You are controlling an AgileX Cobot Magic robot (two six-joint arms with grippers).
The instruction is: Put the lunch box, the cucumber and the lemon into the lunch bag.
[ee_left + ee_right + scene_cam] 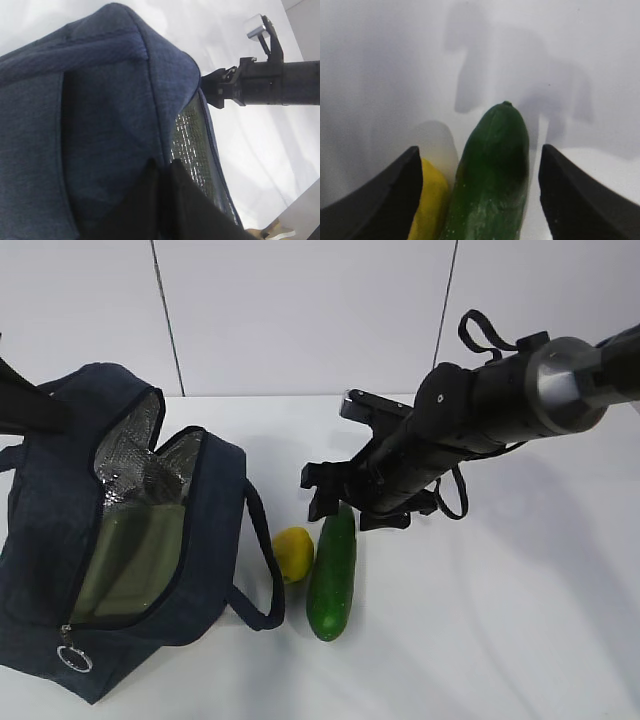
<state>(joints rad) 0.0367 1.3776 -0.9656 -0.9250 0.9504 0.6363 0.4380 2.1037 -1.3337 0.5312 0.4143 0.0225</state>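
While the lunch bag (pixel 120 540) sits on the left of the white table (pixel 500 620) with its top unzipped, the lunch box (pixel 125 555) lies inside it, its pale green lid visible through the opening beside the silver foil lining (pixel 125 455). A metal ring pull (pixel 74 658) hangs at the near end of the zipper. 1 strap handle (pixel 262 560) loops out on the bag's right side.

Just right of that handle lies the lemon (pixel 293 552), and the cucumber (pixel 333 575) lies just beside it, lengthwise toward the camera; whether the 2 touch cannot be told from the exterior view.

The right gripper (pixel 477 190) is at the cucumber's far end with its fingers (pixel 580 200) spread apart. In the right wrist view the cucumber and part of the lemon sit between the 2 fingers, neither finger clearly touching either item.

The left gripper (pixel 162 200) is at the bag's far upper edge, its dark fingers drawn together against the navy fabric; whether fabric is pinched between them cannot be told.
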